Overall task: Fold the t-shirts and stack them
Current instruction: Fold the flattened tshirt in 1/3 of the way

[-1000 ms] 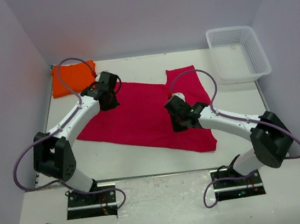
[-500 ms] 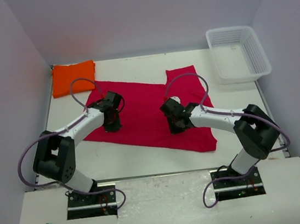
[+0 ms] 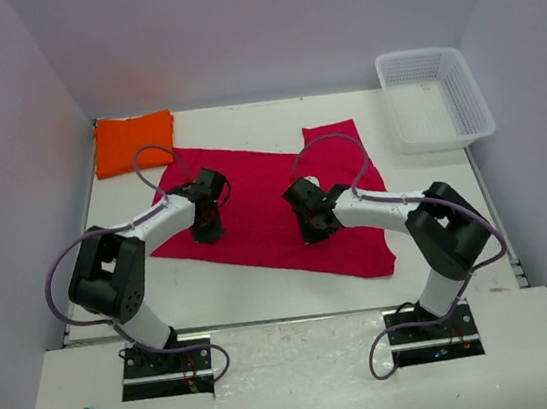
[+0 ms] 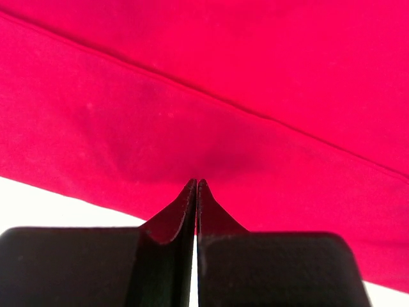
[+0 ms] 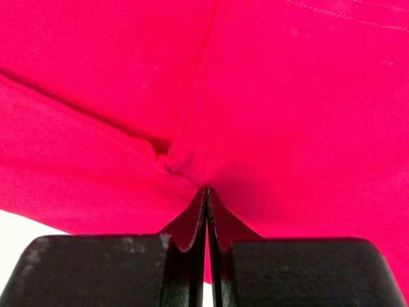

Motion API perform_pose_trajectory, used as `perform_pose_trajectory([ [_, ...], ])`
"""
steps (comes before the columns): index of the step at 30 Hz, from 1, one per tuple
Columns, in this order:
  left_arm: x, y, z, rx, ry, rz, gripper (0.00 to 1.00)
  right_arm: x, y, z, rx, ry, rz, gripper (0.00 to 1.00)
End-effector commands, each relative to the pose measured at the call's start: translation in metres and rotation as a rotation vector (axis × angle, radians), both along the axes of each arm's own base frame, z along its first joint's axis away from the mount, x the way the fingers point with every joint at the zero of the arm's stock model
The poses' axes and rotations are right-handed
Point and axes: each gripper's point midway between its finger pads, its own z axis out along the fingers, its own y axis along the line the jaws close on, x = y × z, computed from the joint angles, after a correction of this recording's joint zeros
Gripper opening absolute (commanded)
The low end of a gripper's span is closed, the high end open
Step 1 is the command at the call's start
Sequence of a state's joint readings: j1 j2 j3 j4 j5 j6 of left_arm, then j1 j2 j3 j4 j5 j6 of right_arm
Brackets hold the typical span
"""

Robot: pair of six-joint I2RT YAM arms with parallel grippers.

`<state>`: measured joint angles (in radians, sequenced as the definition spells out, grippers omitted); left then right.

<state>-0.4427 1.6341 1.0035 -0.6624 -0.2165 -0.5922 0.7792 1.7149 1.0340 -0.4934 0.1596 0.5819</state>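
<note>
The fold of the crimson t-shirt was the step in hand. It lay spread across the middle of the bench, while the orange t-shirt sat already folded at the far left corner, right beside it. Both arms reached down onto the crimson cloth. The left claw was closed, its tips meeting on a doubled band of cloth near the near left edge, apparently pinching a thin bit. The right claw was also closed, with a small pucker of cloth gathered at its tips in the right wrist view, which read as a grip. As a judgement, the next move called for the 2 claws to carry their pinches together across the shirt at an even height, lay the layer flat, and release without dragging the cloth askew.
</note>
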Motion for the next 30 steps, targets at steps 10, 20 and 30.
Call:
perform_pose_trajectory([
  [10,-0.048,0.010,-0.032,-0.022,0.249,0.201,0.00,-0.016,0.014,-0.014,0.048,0.044,0.043,0.00],
  [20,-0.110,0.025,-0.019,-0.027,0.342,0.297,0.00,-0.066,0.011,-0.038,0.035,0.104,0.033,0.00],
  [30,-0.144,0.049,0.013,-0.002,0.281,0.363,0.00,-0.106,0.000,-0.035,0.034,0.116,0.002,0.00],
])
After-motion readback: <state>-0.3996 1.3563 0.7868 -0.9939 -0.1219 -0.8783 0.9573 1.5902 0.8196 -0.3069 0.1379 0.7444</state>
